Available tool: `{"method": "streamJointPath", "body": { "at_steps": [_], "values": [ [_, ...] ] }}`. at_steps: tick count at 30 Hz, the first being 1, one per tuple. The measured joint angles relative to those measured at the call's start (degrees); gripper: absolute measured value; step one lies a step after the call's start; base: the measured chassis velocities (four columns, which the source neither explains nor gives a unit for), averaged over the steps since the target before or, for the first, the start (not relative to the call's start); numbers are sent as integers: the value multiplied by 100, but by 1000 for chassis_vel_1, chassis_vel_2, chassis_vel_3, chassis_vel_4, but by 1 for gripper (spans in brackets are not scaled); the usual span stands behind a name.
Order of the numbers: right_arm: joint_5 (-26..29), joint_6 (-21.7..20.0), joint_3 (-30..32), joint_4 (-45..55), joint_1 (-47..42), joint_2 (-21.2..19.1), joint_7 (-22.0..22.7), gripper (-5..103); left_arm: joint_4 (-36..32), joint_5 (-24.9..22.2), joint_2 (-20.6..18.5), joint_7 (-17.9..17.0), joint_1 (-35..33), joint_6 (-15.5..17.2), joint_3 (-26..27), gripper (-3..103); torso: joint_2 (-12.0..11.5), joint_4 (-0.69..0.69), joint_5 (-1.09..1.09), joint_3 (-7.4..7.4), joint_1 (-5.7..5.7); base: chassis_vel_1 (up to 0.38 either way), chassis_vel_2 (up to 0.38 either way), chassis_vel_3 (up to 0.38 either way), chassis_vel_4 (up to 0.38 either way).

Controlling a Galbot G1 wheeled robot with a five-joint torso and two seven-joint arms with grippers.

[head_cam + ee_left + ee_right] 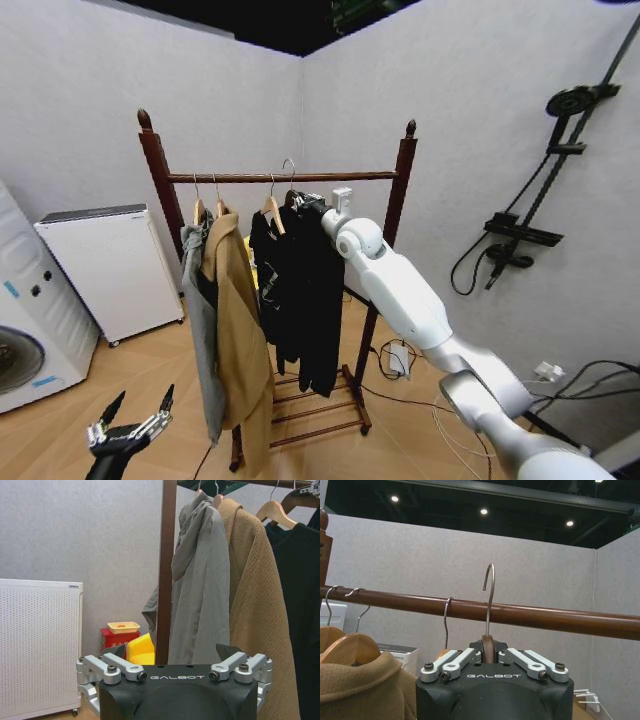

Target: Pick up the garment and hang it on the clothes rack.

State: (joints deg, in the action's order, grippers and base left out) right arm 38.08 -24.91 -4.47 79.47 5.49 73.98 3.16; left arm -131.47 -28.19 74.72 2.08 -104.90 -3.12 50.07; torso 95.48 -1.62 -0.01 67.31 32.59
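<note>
Two arms show in the head view, and the right one is at work: the right gripper (312,204) is raised to just under the bar of the clothes rack, its silver fingers (451,663) clamped on the neck of a brown wooden hanger with a metal hook (489,647). In the right wrist view the hook's curved tip stands above the horizontal bar, which runs across behind its shank, and whether it touches the bar cannot be told. From that hanger hangs the long plain black garment of soft cloth (318,300), draped straight down beside another black piece and reaching well toward the low slatted shelf. The tall dark red-brown wooden clothes rack (400,190) with knob-topped posts also carries a tan knitted coat (240,330) and a grey hooded jacket (203,330) on wooden hangers toward its left post. The left gripper (138,412) hangs low near the wooden floor, well apart from the rack, its fingers spread and holding nothing. A white perforated cabinet (112,268) stands against the wall behind it.
</note>
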Motion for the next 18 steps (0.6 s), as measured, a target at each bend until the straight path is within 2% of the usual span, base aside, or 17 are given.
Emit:
{"method": "streamJointPath", "body": {
  "at_steps": [6,18],
  "values": [
    [-130,7,-16,-285,-4,114,-60,10,0,0,0,0,0,0,0,100,0,0,0,0,-1,0,0,0,0],
    [-250,76,-3,-391,-122,89,-173,10,0,0,0,0,0,0,0,100,0,0,1,0,-1,0,0,0,0]
  ]
}}
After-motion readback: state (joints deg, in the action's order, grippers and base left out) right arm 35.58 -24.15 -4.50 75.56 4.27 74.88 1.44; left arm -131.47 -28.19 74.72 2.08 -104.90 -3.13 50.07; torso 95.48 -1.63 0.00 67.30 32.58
